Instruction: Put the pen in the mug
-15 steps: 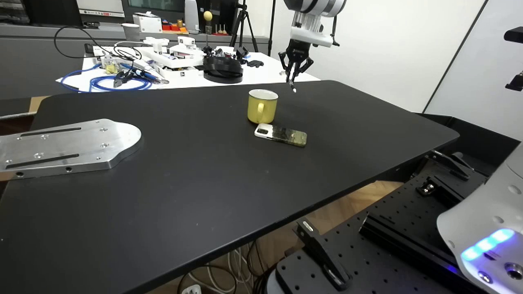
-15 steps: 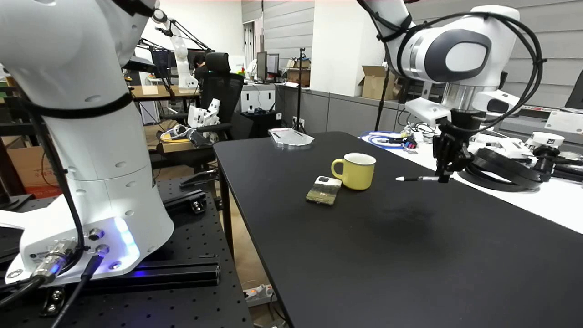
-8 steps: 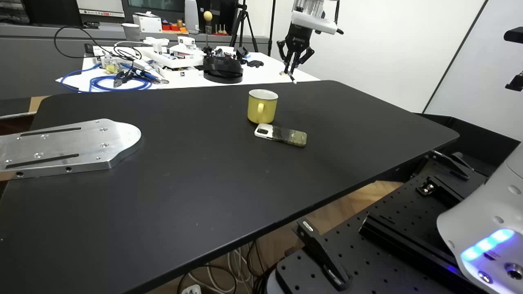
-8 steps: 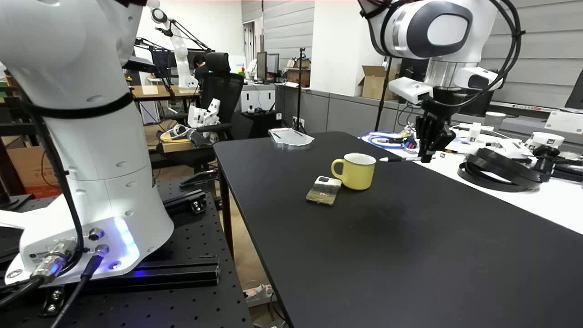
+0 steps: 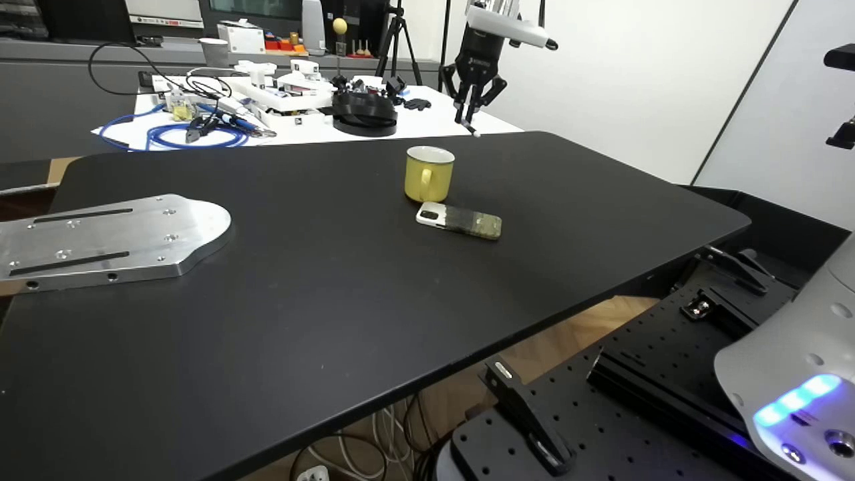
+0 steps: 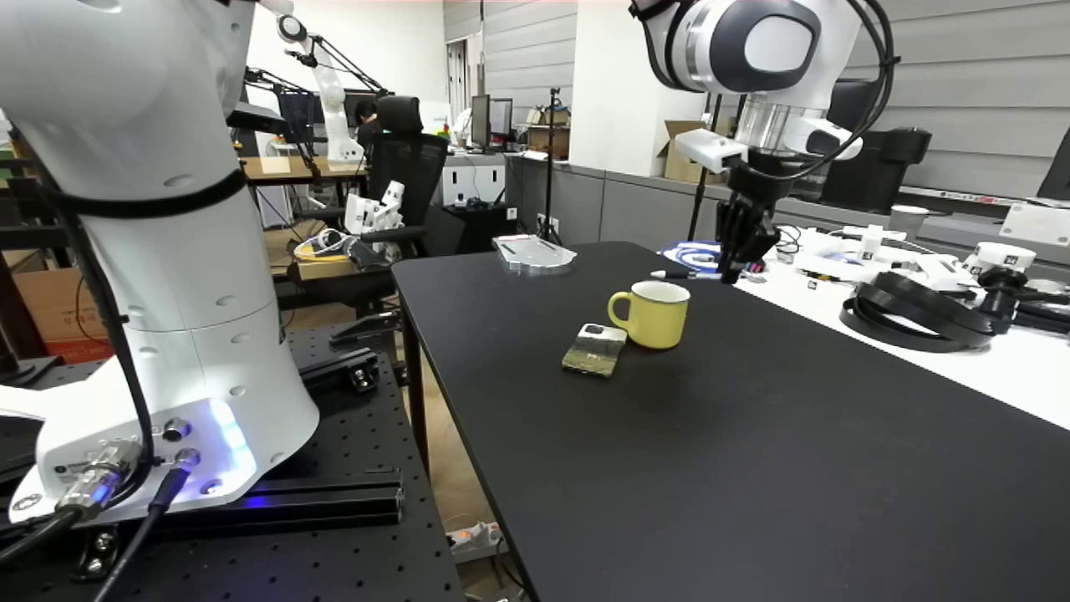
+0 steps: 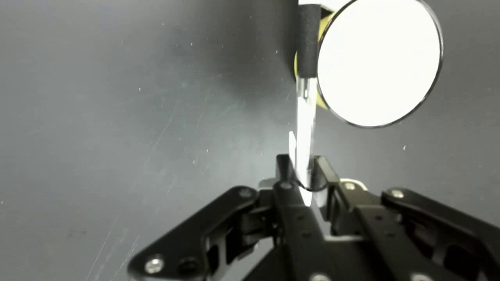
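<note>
The mustard-yellow mug (image 5: 427,175) stands upright on the black table, also in an exterior view (image 6: 659,319). Its white opening (image 7: 379,64) is overexposed in the wrist view. My gripper (image 6: 729,278) is shut on one end of the pen (image 6: 692,276), which is dark with white parts. It holds the pen roughly level in the air, above the table on the mug's far side from the robot base. In the wrist view the pen (image 7: 308,50) sticks out from the fingertips (image 7: 302,171) and passes along the left edge of the mug's rim, not over its opening.
A phone (image 5: 461,222) in a white and mottled case lies close beside the mug, also in an exterior view (image 6: 595,351). A metal plate (image 5: 120,234) lies at one table end. A white table (image 5: 441,119) with cables and equipment adjoins the black table.
My gripper has moved up and toward the mug, carrying the pen. In an exterior view the pen shifted from well right of the mug to just above its rim. Mug and phone stayed put.
</note>
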